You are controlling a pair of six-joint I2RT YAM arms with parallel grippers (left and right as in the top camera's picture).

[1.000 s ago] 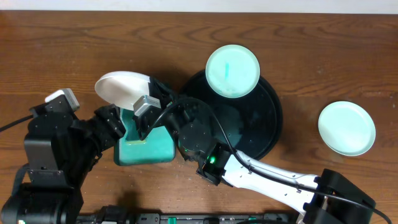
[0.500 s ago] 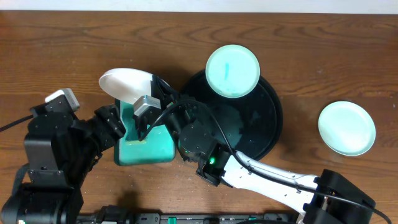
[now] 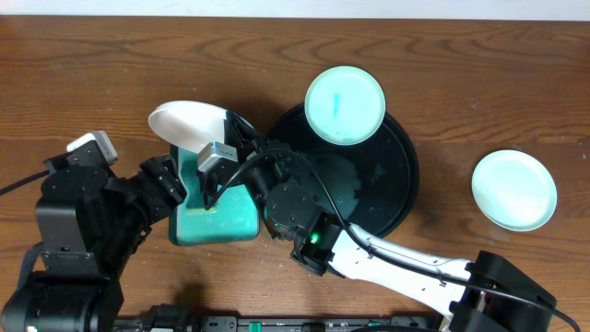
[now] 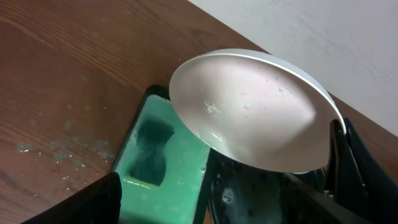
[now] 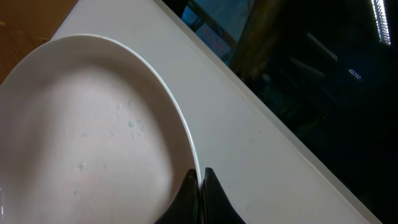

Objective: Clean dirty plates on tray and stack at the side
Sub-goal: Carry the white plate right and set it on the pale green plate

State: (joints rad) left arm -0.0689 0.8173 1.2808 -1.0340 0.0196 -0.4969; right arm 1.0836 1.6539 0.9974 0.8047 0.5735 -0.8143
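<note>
A white plate (image 3: 187, 124) hangs tilted above the table's left side. My right gripper (image 3: 230, 123) is shut on its rim, and in the right wrist view the fingertips (image 5: 200, 177) pinch the edge of this plate (image 5: 93, 124). A few faint specks mark its face. My left gripper (image 3: 189, 183) stands open high beside the plate (image 4: 249, 112), with nothing between its fingers (image 4: 87, 202). The black tray (image 3: 392, 180) carries a mint plate with a teal smear (image 3: 345, 104) on its far rim. A clean mint plate (image 3: 513, 189) lies at the right.
The rectangular teal-green tray (image 3: 226, 219) sits left of the black tray, wet, with a dark recess (image 4: 149, 155). My right arm (image 3: 387, 254) crosses the front of the table toward the held plate. Water drops mark the wood at the left.
The held plate has shifted slightly to the right with my right gripper. The left arm has stayed put.
</note>
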